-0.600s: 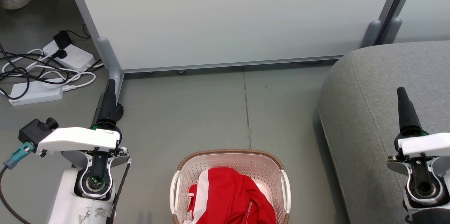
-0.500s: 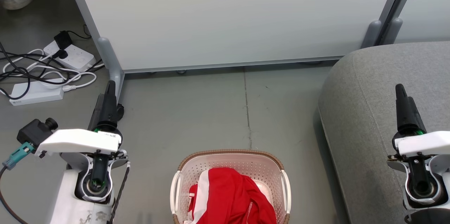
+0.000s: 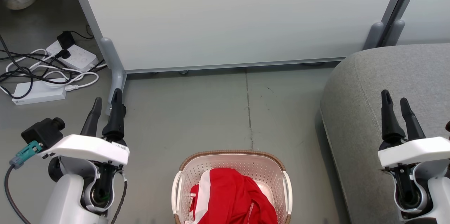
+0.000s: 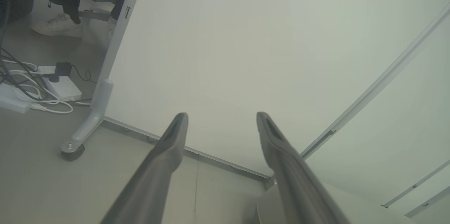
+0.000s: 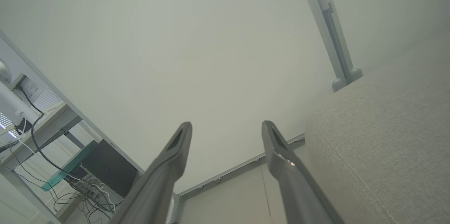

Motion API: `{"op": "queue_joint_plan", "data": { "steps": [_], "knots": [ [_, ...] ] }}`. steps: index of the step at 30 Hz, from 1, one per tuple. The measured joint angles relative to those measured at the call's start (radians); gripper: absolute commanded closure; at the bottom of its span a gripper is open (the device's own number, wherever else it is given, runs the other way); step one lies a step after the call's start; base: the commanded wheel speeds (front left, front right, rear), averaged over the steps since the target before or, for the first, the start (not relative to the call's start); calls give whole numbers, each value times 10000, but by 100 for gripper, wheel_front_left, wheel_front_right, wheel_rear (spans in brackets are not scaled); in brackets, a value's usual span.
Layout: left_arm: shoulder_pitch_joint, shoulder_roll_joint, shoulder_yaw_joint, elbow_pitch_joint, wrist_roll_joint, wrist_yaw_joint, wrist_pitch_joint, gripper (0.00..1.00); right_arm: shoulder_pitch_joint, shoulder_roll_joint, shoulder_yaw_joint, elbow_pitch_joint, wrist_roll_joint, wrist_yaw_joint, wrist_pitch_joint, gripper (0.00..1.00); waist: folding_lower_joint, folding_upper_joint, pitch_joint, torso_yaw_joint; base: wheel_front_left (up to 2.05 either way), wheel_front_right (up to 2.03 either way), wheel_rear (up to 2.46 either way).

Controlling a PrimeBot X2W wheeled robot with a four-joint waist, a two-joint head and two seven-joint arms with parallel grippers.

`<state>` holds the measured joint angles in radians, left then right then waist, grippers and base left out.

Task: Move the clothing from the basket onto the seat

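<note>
Grey floor (image 3: 197,111); left gripper (image 3: 107,95), right gripper (image 3: 394,96) forward, agape.

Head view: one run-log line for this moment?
stage: pre-grasp | left gripper: open, empty | right gripper: open, empty, near grey fabric seat | soft red white-striped clothing: in cream perforated plastic basket, untouched

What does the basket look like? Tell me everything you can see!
The basket is creamy white plastic full of little holes, with rounded corners, a brown woven-looking rim and a handle on each side. It stands upright on the grey floor, at the bottom middle of the head view, which cuts off its near end. Red clothing with white stripes lies heaped inside, touching it. Nothing else touches it.
</note>
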<state>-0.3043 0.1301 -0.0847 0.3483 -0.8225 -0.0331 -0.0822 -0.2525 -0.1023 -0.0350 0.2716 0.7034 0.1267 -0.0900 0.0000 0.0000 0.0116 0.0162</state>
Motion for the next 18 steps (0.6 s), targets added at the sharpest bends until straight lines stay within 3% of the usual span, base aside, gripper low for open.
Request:
{"op": "queue_joint_plan", "data": {
  "steps": [18],
  "knots": [
    [563, 451, -867, -525, 2389, 343, -259, 0, 372, 73, 343, 19, -2146, 2, -336, 0, 0, 0, -44, 50, 0, 0, 0]
  ]
}}
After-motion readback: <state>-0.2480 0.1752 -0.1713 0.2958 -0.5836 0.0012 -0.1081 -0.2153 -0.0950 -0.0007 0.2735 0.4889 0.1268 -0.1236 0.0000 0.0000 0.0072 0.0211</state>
